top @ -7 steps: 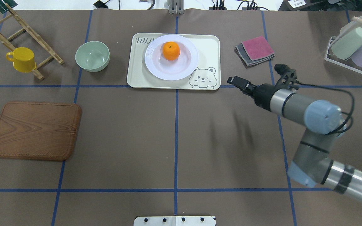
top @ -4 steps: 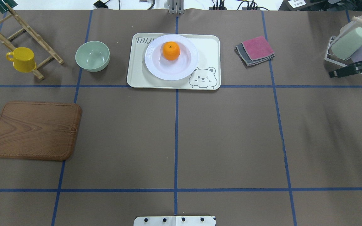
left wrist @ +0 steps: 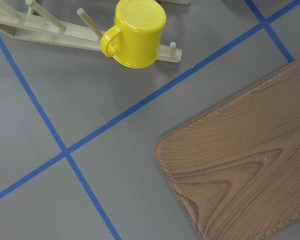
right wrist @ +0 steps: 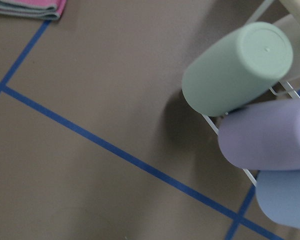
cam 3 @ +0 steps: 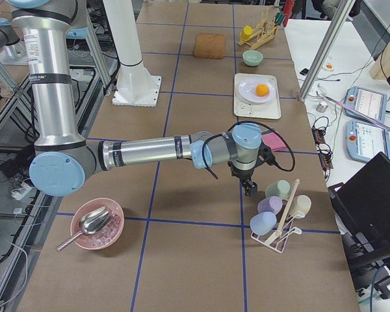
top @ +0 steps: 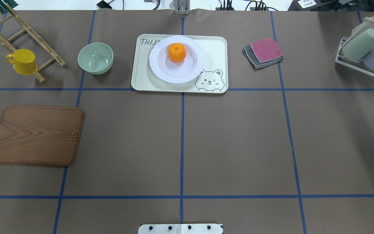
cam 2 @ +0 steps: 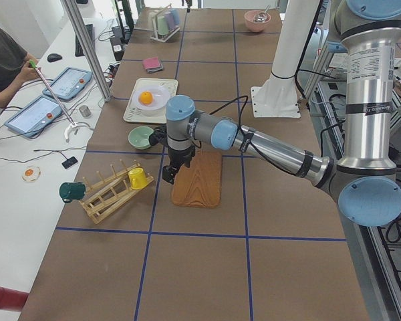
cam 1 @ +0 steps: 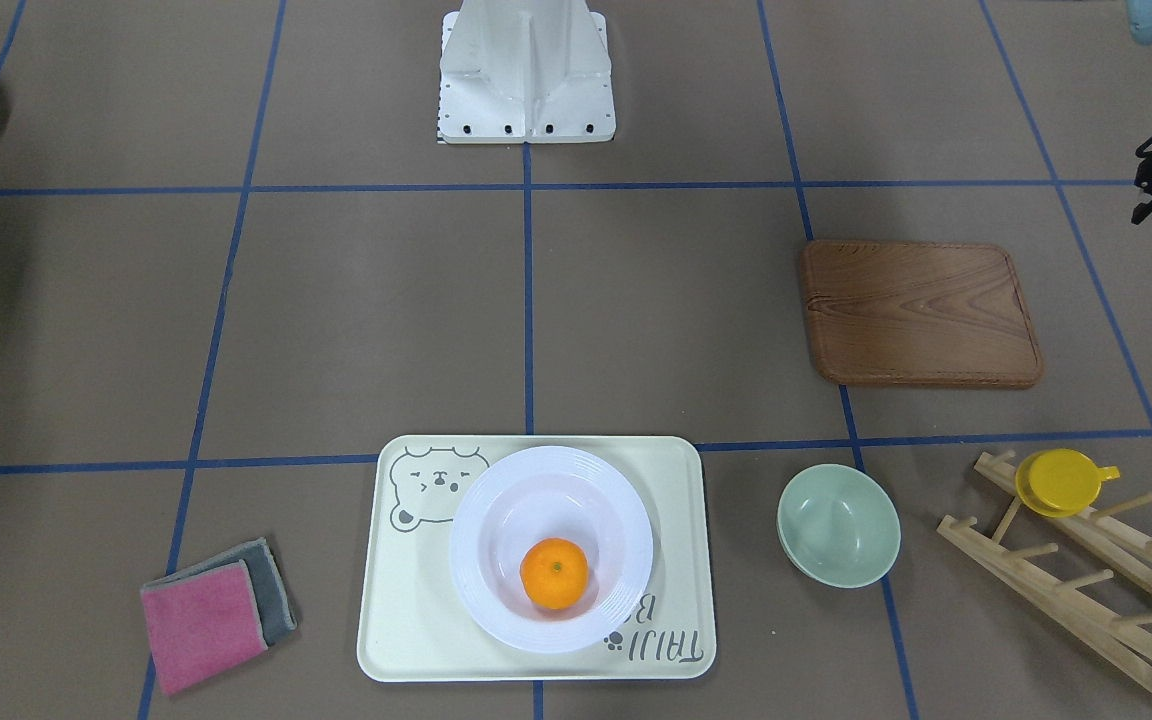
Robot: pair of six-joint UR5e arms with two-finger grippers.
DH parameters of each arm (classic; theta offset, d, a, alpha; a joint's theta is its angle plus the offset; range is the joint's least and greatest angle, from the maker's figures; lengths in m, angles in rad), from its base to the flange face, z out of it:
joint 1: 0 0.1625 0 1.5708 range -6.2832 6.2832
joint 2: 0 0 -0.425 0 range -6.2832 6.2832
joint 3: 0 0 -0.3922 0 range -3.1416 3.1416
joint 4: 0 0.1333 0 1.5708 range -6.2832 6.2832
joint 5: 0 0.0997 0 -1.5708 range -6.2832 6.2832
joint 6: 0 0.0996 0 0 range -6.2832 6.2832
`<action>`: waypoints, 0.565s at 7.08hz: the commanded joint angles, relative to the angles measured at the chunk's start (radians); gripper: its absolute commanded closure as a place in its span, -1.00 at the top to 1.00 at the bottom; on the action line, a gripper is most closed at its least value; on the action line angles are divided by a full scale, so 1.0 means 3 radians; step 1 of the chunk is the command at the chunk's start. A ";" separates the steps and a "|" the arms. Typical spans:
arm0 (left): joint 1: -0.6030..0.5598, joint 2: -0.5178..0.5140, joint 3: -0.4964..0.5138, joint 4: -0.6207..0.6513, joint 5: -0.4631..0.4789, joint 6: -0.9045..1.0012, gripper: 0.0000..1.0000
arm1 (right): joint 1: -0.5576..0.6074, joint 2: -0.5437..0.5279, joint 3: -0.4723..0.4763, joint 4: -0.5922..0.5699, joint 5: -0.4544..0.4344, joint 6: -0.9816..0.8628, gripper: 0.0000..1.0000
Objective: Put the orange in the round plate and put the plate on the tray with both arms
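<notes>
The orange (top: pixel 177 52) rests inside the white round plate (top: pixel 156 61), which sits on the cream bear tray (top: pixel 216 48) at the table's far middle. From the front, the orange (cam 1: pixel 554 573) lies in the plate's (cam 1: pixel 471 545) near half, on the tray (cam 1: pixel 406 640). Neither arm touches them. My left gripper (cam 2: pixel 168 176) hangs between the wooden board and the yellow cup, far from the tray. Beside the rack of pastel cups is my right gripper (cam 3: pixel 250 189). The left one is wide open; I cannot tell whether the right one is open or shut. No fingers show in the wrist views.
A wooden board (top: pixel 36 135) lies front left, with a green bowl (top: pixel 95 58) and a yellow cup (top: pixel 23 61) on a wooden rack behind it. Folded cloths (top: pixel 264 52) and a cup rack (top: pixel 365 48) are on the right. A person (cam 2: pixel 3 60) sits at the table's side.
The right arm has drawn back from beside the tray to the right and left the overhead view. Orange, plate and tray have not moved.
</notes>
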 commanded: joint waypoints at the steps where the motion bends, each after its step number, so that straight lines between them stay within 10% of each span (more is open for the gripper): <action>1: -0.0216 0.0017 0.0102 0.0023 -0.0105 0.0024 0.98 | 0.0221 -0.0083 0.0091 -0.0410 0.0030 -0.0450 0.98; 4: -0.0407 0.0038 0.0521 -0.0013 -0.0592 0.0275 0.98 | 0.0323 -0.0374 0.0372 -0.0415 -0.0011 -0.0441 0.98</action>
